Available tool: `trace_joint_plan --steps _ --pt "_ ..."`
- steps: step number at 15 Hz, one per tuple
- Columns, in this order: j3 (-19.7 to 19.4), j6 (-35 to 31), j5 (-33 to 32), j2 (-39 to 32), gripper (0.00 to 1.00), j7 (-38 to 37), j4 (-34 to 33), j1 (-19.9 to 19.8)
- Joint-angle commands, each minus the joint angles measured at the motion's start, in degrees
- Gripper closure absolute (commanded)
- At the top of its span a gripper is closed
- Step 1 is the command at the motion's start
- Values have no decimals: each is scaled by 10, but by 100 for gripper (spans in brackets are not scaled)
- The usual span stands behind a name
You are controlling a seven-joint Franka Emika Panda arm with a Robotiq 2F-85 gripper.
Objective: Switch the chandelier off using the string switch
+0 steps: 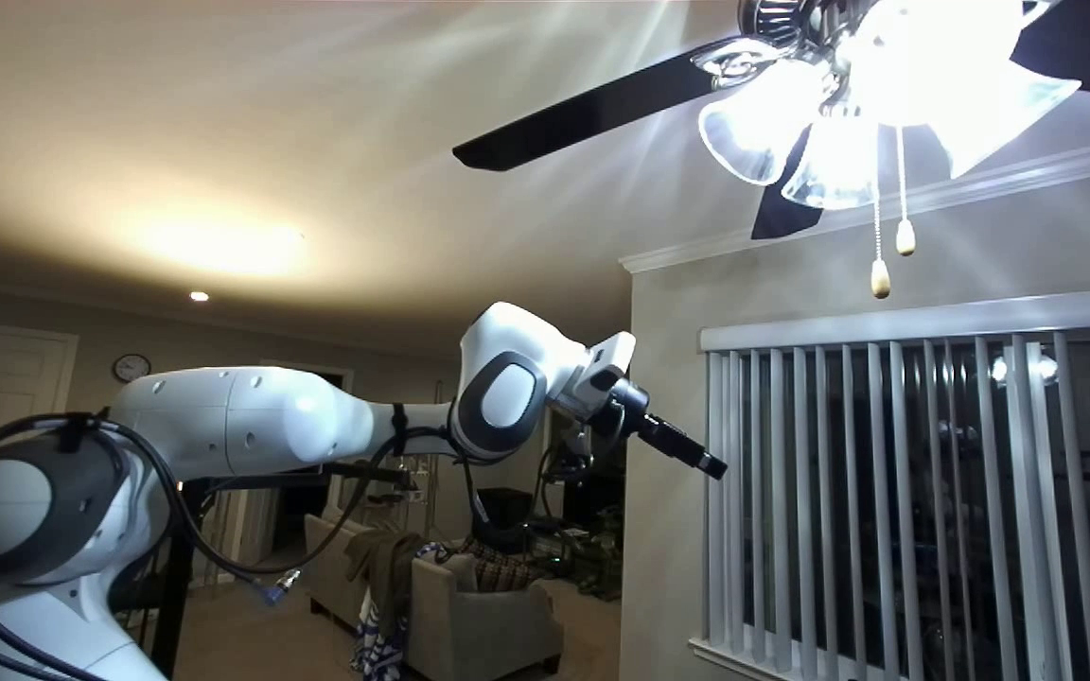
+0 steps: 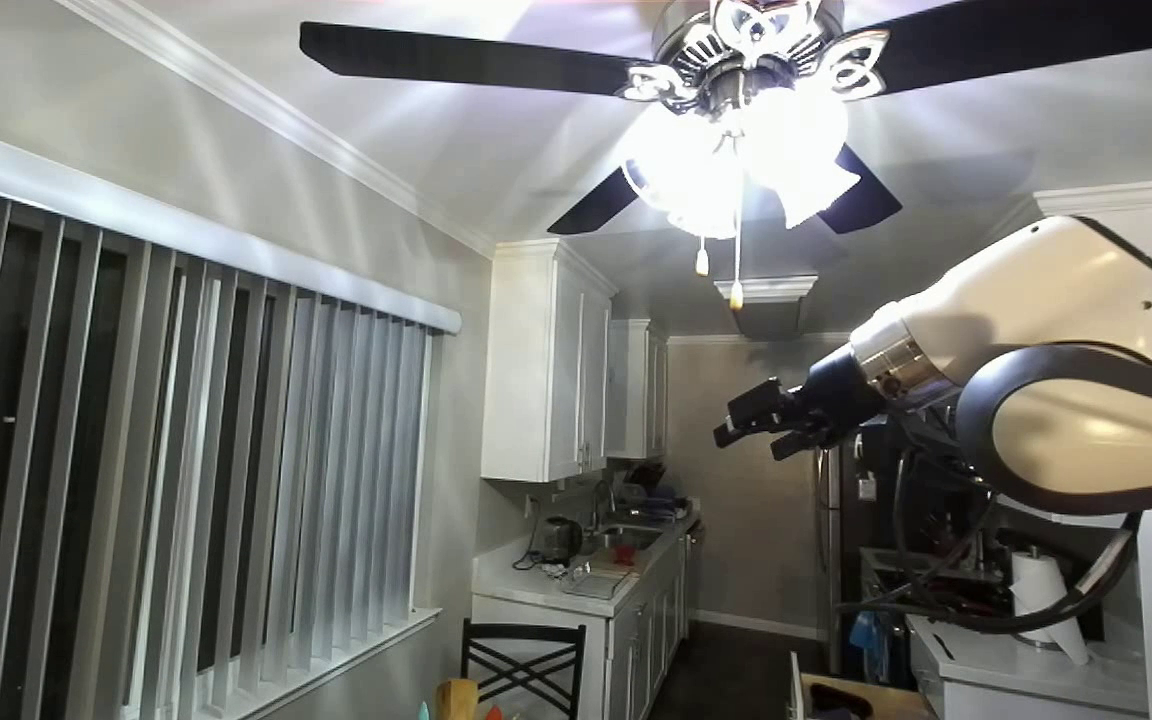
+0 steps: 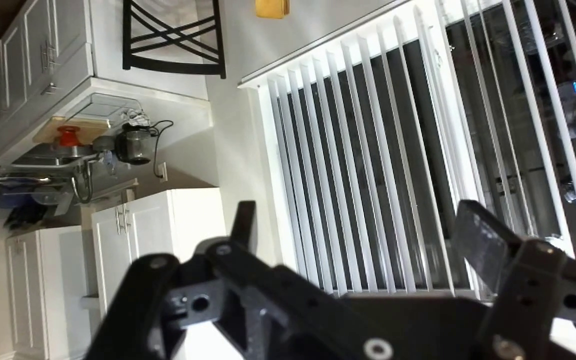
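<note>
Robot fingers [image 3: 479,245] wide, empty, lower than the lit chandelier [image 2: 776,140]; its two strings [image 1: 880,278], hanging close together, might be confused.

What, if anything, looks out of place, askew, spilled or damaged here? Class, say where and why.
In an exterior view, what looks like a drawer stands pulled out at the bottom edge; odd, since drawers are usually shut. Both pull strings hang straight. No spill or damage shows, though glare washes out the lamp shades.
</note>
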State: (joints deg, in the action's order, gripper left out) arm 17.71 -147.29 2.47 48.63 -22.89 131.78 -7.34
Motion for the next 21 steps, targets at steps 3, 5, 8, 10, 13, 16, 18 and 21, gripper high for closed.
trace_joint_plan --steps 3,5,8,10,13,16,18,21 --pt "38 -54 -28 -17 0 -91 -51 -90" --pt "58 -66 -38 -41 0 -124 -108 -153" --pt "99 -81 -72 -56 0 -192 -177 -256" --pt "128 -87 -106 -62 0 -246 -220 -329" --pt "176 -97 -155 -51 0 -321 -254 -447" --pt "216 -83 -176 -44 0 -360 -280 -533" --pt "239 -74 -177 -42 0 -367 -294 -575" --pt "259 -68 -170 -40 0 -364 -312 -611"
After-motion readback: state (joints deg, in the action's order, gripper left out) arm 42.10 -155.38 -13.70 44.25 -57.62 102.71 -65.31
